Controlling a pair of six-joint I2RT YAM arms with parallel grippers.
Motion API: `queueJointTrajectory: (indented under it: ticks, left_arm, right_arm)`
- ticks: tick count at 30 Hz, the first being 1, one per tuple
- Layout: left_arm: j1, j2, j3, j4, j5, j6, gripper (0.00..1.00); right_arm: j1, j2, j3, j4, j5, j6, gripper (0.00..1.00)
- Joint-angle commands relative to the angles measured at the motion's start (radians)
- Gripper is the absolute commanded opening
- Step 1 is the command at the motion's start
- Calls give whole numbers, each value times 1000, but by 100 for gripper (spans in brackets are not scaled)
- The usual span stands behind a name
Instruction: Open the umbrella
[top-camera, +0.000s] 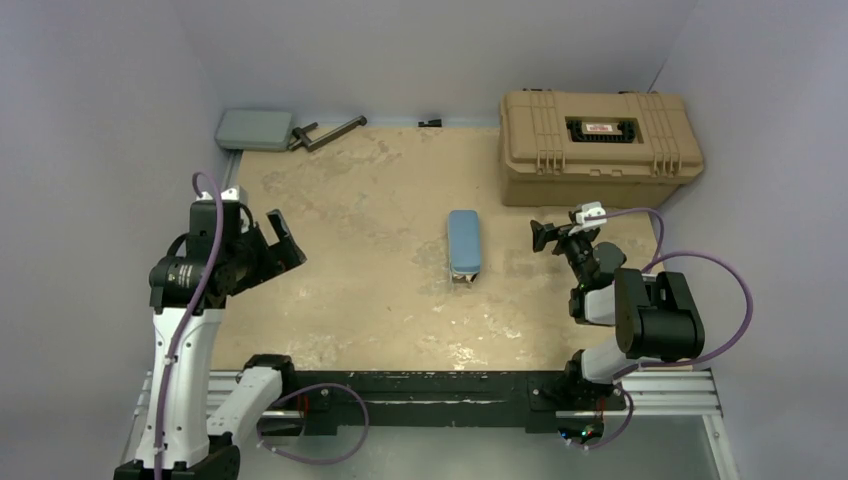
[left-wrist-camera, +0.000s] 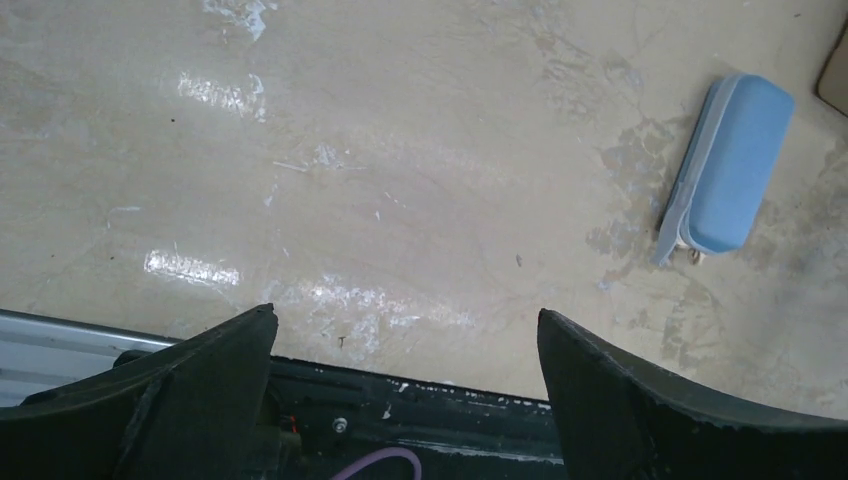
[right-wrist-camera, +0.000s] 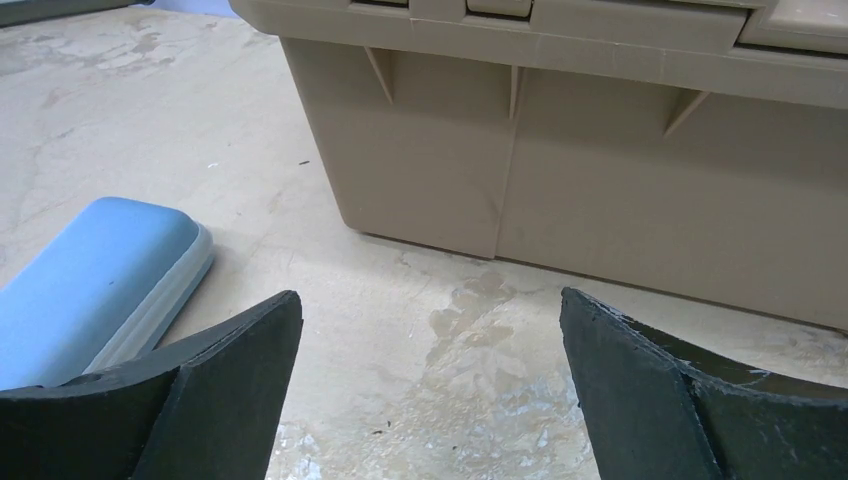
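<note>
The umbrella is in view, folded in its case. The small blue case lies in the middle of the tan table (top-camera: 370, 200). It also shows in the left wrist view (left-wrist-camera: 735, 165) and the right wrist view (right-wrist-camera: 90, 285). My left gripper (top-camera: 268, 232) is open and empty above the table's left side, far left of the case, with bare table between its fingers (left-wrist-camera: 406, 315). My right gripper (top-camera: 541, 237) is open and empty just right of the case, facing the toolbox (right-wrist-camera: 430, 295).
A tan hard plastic toolbox (top-camera: 598, 135) stands shut at the back right, close ahead of the right gripper (right-wrist-camera: 600, 150). A grey pad (top-camera: 255, 128) and a black metal tool (top-camera: 325, 132) lie at the back left. Pale walls enclose three sides.
</note>
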Motion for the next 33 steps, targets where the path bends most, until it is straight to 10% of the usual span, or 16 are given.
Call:
queueJointTrajectory:
  ticks: [1, 9, 15, 19, 26, 33]
  left_arm:
    - [-1, -32, 83, -99, 66, 47, 100]
    - [-1, -142, 50, -171, 111, 46, 100]
    - [-17, -209, 34, -179, 148, 23, 100]
    - [-32, -229, 53, -184, 151, 16, 100]
    - [-62, -267, 29, -171, 178, 9, 100]
    - [-64, -303, -7, -164, 228, -1, 100]
  right_arm:
    - [7, -11, 25, 12, 24, -18, 98]
    - [44, -91, 18, -27, 229, 14, 98]
    - [55, -471, 260, -816, 249, 167, 99]
    - [53, -611, 394, -1281, 402, 612, 99]
    - [93, -527, 612, -1603, 98, 619, 93]
    - [316, -388, 813, -1806, 111, 520, 96]
